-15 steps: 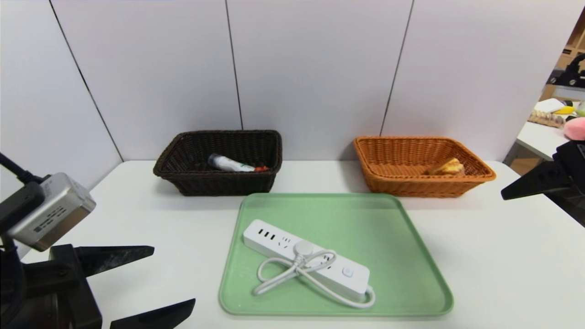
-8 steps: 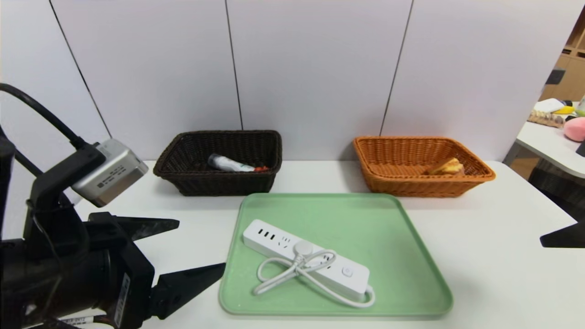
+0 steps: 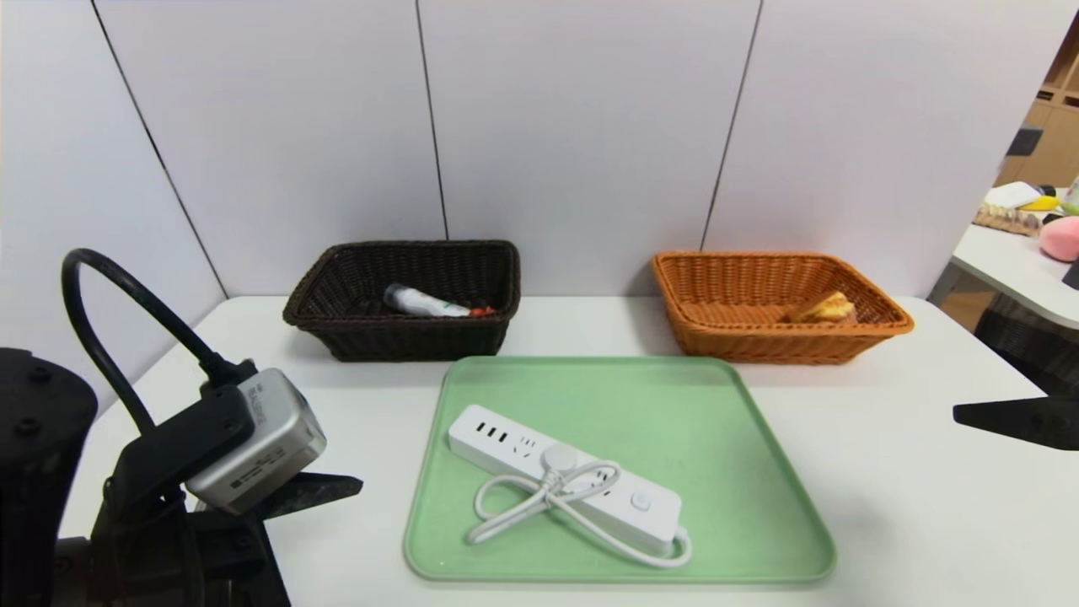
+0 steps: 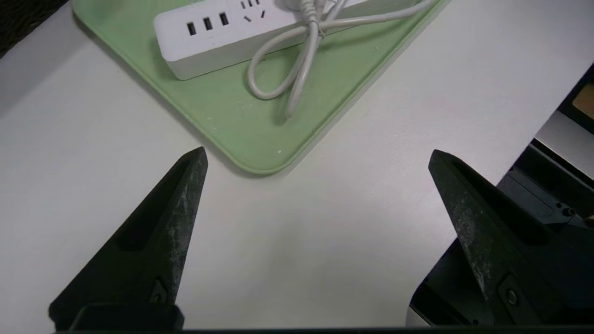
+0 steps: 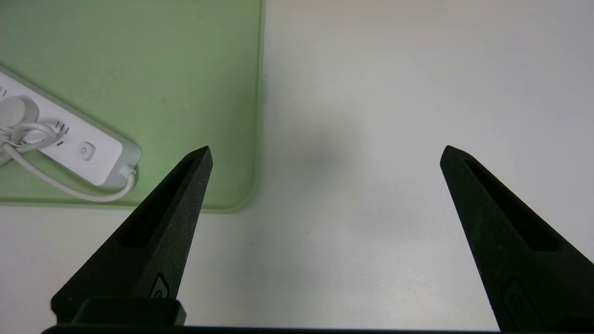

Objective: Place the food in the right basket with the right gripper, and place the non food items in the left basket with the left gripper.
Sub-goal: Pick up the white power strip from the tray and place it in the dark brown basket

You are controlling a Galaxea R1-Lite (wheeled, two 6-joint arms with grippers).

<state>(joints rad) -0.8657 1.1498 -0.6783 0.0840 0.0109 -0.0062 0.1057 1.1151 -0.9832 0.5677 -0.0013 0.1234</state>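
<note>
A white power strip [image 3: 563, 476] with its coiled cord lies on the green tray [image 3: 725, 438]; it also shows in the left wrist view as the power strip [image 4: 241, 32] and in the right wrist view as the power strip [image 5: 60, 134]. The dark brown left basket [image 3: 405, 299] holds a tube [image 3: 426, 302]. The orange right basket [image 3: 775, 305] holds a piece of bread [image 3: 828, 308]. My left gripper [image 4: 318, 155] hangs open over bare table beside the tray's near left corner. My right gripper [image 5: 325, 153] is open over the table right of the tray, empty.
The white table [image 3: 910, 506] runs to a white panel wall behind the baskets. A second table [image 3: 1011, 253] with assorted items stands far right. The left arm's wrist camera [image 3: 253, 443] rises at the near left.
My left arm has swung in toward the tray and tipped downward. The right gripper has dropped from beside the orange basket to low at the right edge.
</note>
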